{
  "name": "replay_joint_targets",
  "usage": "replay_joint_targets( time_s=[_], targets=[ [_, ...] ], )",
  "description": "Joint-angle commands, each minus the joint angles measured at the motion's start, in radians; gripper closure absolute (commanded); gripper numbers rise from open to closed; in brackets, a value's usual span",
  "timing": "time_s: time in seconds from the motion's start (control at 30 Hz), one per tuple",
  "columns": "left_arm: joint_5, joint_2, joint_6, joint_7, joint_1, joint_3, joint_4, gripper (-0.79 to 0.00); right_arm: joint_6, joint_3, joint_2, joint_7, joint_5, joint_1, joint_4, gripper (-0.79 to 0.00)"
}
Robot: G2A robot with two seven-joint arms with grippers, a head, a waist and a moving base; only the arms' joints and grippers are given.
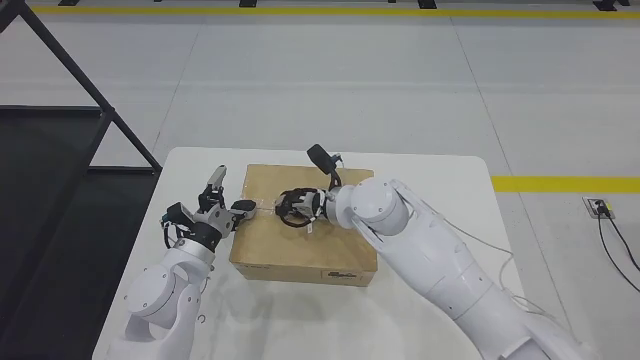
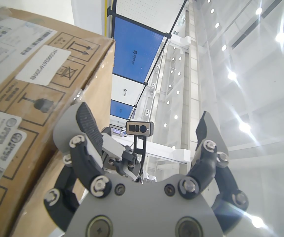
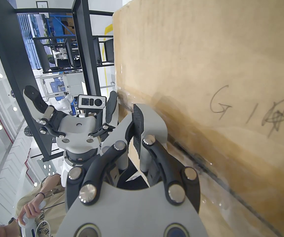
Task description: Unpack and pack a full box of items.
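Brown cardboard box (image 1: 300, 245) with white, black-barcoded labels (image 2: 43, 65); white bench (image 1: 440, 180); left claw (image 2: 144, 114) grey, its pads (image 2: 87, 122) black and ribbed.

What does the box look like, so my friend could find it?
Look at the white table. On it lies one closed cardboard box. It is the only brown thing there, and the left gripper and right gripper are close together at one end of its top.

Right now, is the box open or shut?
Shut. The box shows a flat, unbroken top from above, and clear tape lies along its seam in the right wrist view.
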Motion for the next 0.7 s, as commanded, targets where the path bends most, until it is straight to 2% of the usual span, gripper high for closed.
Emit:
replay_joint_targets(
  time_s=[0.0,0.37,0.67],
  targets=[
    [0.0,0.0,0.0,0.0,0.0,0.0,0.0,-0.785,0.012,-0.005,-0.006,0.008,-0.005,0.01,0.022,0.0],
    [0.0,0.0,0.0,0.0,0.0,0.0,0.0,-0.785,-0.006,0.023,-0.009,0.04,-0.026,-0.005,0.029,0.0],
    [0.0,0.0,-0.005,0.003,0.005,0.001,-0.003,-0.785,0.02,0.118,0.038,0.075,-0.09,-0.076,-0.075,0.0]
  ],
)
